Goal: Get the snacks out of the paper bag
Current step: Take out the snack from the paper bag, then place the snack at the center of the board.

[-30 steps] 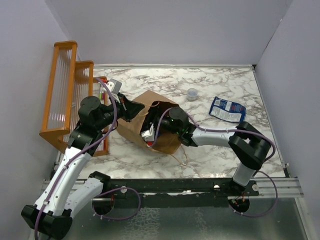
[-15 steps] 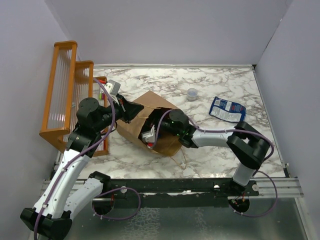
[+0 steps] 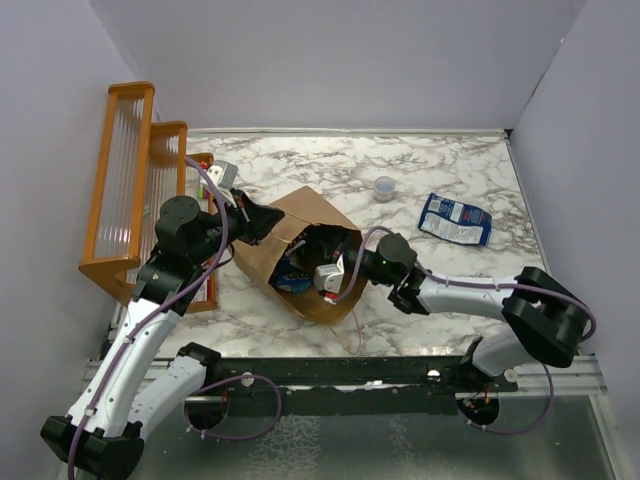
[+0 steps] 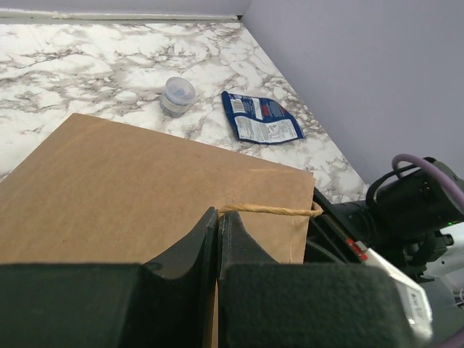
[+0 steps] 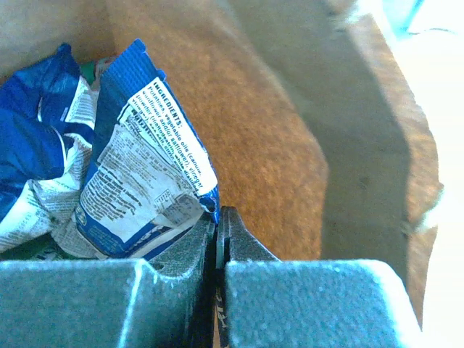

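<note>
The brown paper bag (image 3: 268, 258) lies on its side with its mouth toward the right arm. My left gripper (image 3: 268, 222) (image 4: 217, 215) is shut on the bag's twisted handle (image 4: 270, 211) at the upper rim. My right gripper (image 3: 308, 273) (image 5: 217, 217) reaches into the mouth and is shut on the corner of a blue snack packet (image 5: 141, 174) (image 3: 293, 272). A second crumpled blue packet (image 5: 29, 156) lies deeper in the bag beside it. Another blue snack packet (image 3: 455, 218) (image 4: 261, 122) lies flat on the marble table, right of the bag.
A small clear plastic cup (image 3: 384, 187) (image 4: 177, 94) stands behind the bag. An orange wooden rack (image 3: 130, 190) stands along the left wall, close to the left arm. Purple walls close in the table on the left, back and right.
My right gripper has shut on the blue packet inside the bag and drawn back toward the right. The bag's mouth has opened wider. The left gripper has kept its hold.
</note>
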Robot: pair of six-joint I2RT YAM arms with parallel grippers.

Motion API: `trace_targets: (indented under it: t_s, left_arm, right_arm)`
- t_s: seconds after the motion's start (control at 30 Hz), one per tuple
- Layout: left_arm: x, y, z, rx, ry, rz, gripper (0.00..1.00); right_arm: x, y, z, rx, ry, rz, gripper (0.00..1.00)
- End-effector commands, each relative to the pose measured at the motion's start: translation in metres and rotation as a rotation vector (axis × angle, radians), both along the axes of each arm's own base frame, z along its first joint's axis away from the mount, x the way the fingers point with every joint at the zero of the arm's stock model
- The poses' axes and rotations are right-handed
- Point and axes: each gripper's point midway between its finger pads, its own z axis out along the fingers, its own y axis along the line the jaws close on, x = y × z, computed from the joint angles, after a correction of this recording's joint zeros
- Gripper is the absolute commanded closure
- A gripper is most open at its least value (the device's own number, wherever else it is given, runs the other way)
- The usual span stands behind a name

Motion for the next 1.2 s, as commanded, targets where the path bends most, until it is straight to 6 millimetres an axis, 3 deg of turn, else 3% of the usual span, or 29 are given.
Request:
trace_targets:
  t_s: [0.0, 0.33, 0.63, 0.73, 0.83, 1.03, 1.17]
  left_arm:
    - [0.004, 0.007, -0.002, -0.023, 0.023, 0.060, 1.00]
    - [0.009, 0.007, 0.005, -0.031, 0.011, 0.070, 1.00]
    - [0.020, 0.014, 0.004, 0.049, -0.045, 0.106, 1.00]
    - [0.027, 0.017, 0.003, 0.080, -0.073, 0.122, 1.00]
    - [0.034, 0.018, -0.001, 0.113, -0.099, 0.132, 1.00]
    - [0.043, 0.023, -0.009, 0.178, -0.157, 0.145, 1.00]
    - [0.041, 0.020, -0.019, 0.184, -0.189, 0.121, 1.00]
  right_arm:
    - [-0.019, -0.012, 0.050, 0.211, 0.071, 0.051, 0.99]
    - [-0.044, -0.030, 0.089, 0.290, 0.177, 0.119, 0.99]
    - [-0.122, -0.070, 0.122, 0.197, 0.227, 0.331, 0.99]
    - [-0.134, -0.087, 0.134, 0.192, 0.273, 0.327, 0.99]
    - [-0.122, -0.110, 0.155, 0.285, 0.356, 0.200, 0.99]
    - [-0.078, -0.170, 0.204, 0.572, 0.393, -0.137, 0.99]
    - [-0.041, -0.207, 0.216, 0.730, 0.317, -0.400, 0.99]
